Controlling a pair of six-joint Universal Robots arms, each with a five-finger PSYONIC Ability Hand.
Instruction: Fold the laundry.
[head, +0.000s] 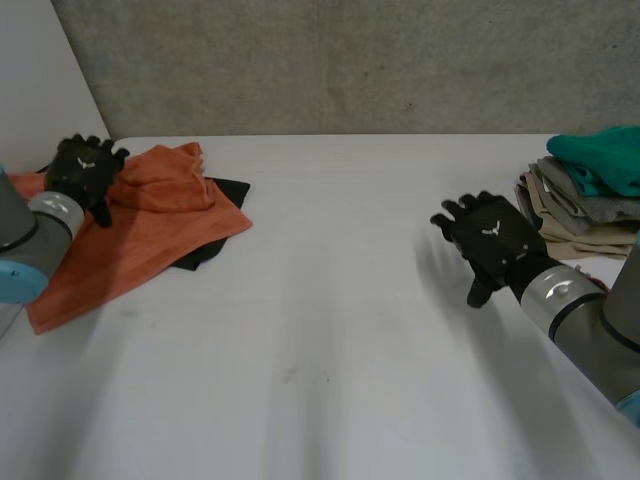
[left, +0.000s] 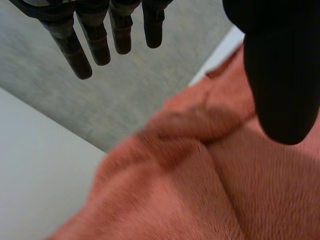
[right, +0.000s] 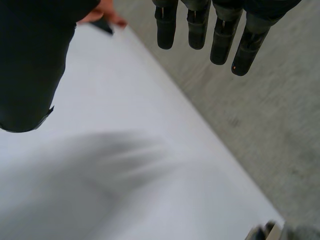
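An orange towel (head: 130, 235) lies crumpled at the table's far left, partly over a black cloth (head: 215, 250). My left hand (head: 85, 172) hovers above the towel's far left part, open, fingers (left: 80, 55) straight and holding nothing; the towel (left: 190, 190) bunches under its palm. My right hand (head: 492, 240) floats open over bare table at the right, fingers (right: 220, 40) spread and thumb (right: 30, 75) apart, nothing in it.
A stack of folded clothes (head: 585, 205), teal on top over grey and beige, stands at the table's right edge just beyond my right hand. A concrete wall (head: 340, 65) runs behind the white table (head: 330, 340).
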